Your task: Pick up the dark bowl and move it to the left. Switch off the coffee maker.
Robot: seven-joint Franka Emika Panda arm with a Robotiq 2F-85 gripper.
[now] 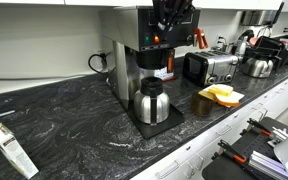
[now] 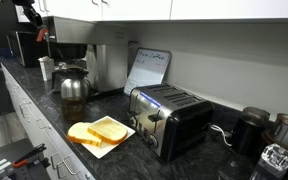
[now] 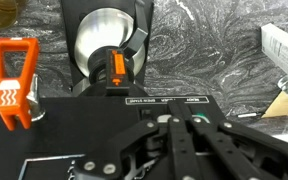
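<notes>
Dark marbled countertop, pale wall behind; gripper pressed together in front of coffee maker.

I see even, soft light from above; the worktop shows pale sheen, the toaster glints. Under-cabinet corners are dim. My wrist view blurs up close.

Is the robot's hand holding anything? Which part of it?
Nothing is held. The end effector is empty, in front of the coffee maker's black panel.
</notes>
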